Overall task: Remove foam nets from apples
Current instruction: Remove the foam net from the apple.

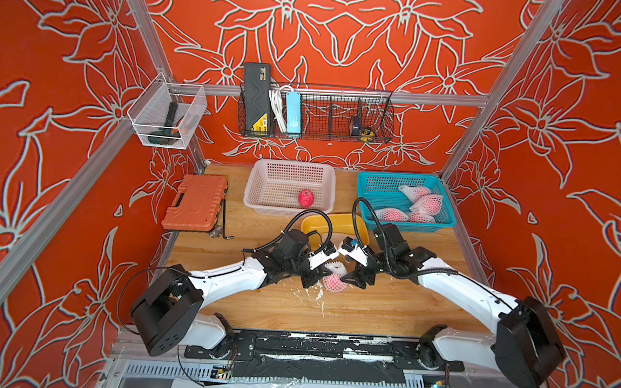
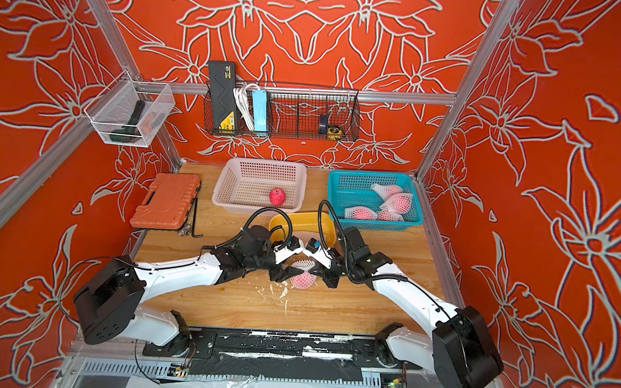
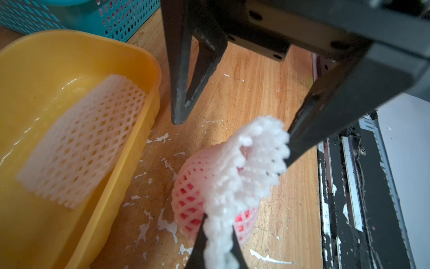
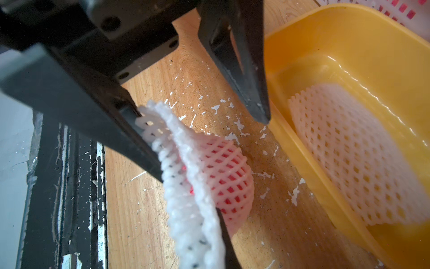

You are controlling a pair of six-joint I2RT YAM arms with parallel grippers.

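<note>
My left gripper (image 3: 232, 132) stands released, jaws wide, one finger brushing the flared rim of the foam net (image 3: 246, 163). My right gripper (image 3: 218, 242) is also open, with one finger at that same rim, as the right wrist view shows. The net covers most of the apple (image 3: 188, 206), which sits on the bench (image 1: 387, 308) about midway across, nearer the front edge, just in front of the yellow tub (image 3: 149, 65) holding an empty net (image 3: 81, 142).
</note>
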